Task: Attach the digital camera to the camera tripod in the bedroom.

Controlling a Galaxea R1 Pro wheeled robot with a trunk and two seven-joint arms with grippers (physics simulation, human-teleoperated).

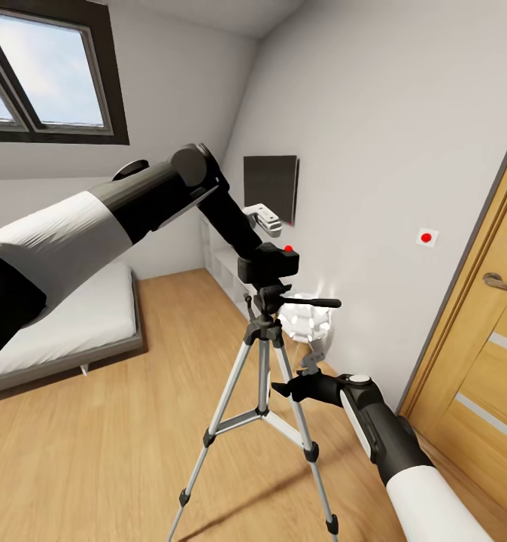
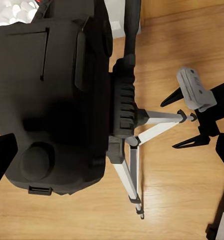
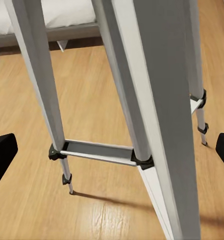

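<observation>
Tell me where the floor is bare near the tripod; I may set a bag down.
Bare wood floor lies between the bed and the tripod, widest toward the viewer. It is crowded on the tripod's far side: the right end effector hangs by a leg, with the white lamp and the door close behind.
</observation>
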